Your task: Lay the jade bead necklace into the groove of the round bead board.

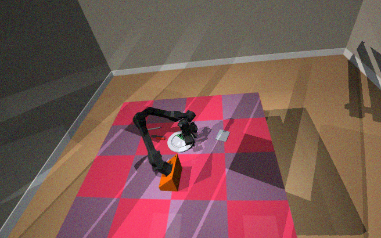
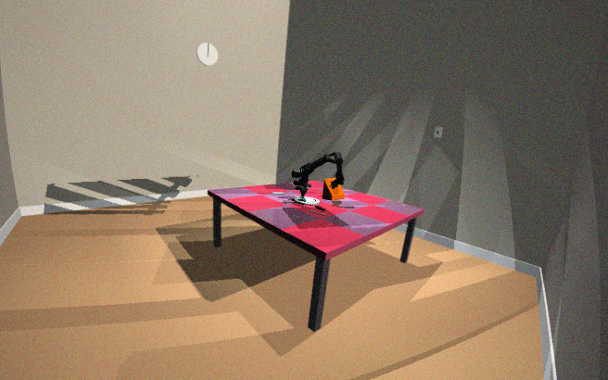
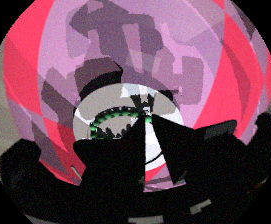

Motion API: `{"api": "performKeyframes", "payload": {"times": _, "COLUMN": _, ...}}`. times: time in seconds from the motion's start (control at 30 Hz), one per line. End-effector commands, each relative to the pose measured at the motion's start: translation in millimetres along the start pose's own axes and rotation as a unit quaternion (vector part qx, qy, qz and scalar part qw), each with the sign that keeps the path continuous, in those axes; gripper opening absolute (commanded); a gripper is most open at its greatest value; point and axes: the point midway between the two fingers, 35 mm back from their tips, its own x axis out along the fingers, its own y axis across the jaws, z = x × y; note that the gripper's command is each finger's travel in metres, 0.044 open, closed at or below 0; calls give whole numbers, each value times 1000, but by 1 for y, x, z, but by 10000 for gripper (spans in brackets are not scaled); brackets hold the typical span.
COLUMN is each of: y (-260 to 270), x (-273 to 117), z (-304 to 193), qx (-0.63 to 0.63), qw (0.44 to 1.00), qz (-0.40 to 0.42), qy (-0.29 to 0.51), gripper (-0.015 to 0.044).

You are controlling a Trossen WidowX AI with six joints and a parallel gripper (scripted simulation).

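Note:
The round white bead board [image 1: 172,145] [image 2: 314,201] [image 3: 87,104] lies on the checkered table, with a thin dark ring groove. The jade bead necklace [image 1: 180,136] [image 3: 102,119] is a green beaded loop, bunched over one side of the board in the wrist view. A bare stretch of groove shows at the right there. My gripper [image 2: 303,196] [image 3: 147,117] points down over the board, shut, with a green bead at its fingertips. The fingers hide part of the loop, and I cannot tell which beads sit in the groove.
The orange wedge base [image 1: 171,177] [image 2: 332,189] carries the arm near the board. A pale square [image 1: 222,135] [image 2: 278,193] lies on the board's other side. A red-orange tool [image 1: 160,137] and a thin grey rod [image 1: 155,128] [image 2: 317,212] lie beside the board, near the arm's links.

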Motion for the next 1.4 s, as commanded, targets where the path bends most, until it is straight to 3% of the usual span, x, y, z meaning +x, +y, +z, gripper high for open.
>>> {"api": "performKeyframes", "payload": {"times": 0.0, "y": -2, "x": 4, "z": -3, "qx": 1, "qw": 1000, "qz": -4, "qy": 4, "gripper": 0}}
{"api": "performKeyframes", "payload": {"times": 0.93, "y": -2, "x": 4, "z": -3, "qx": 1, "qw": 1000, "qz": -4, "qy": 4, "gripper": 0}}
{"api": "performKeyframes", "payload": {"times": 1.37, "y": -1, "x": 0, "z": 0, "qx": 0, "qw": 1000, "qz": -1, "qy": 1, "gripper": 341}}
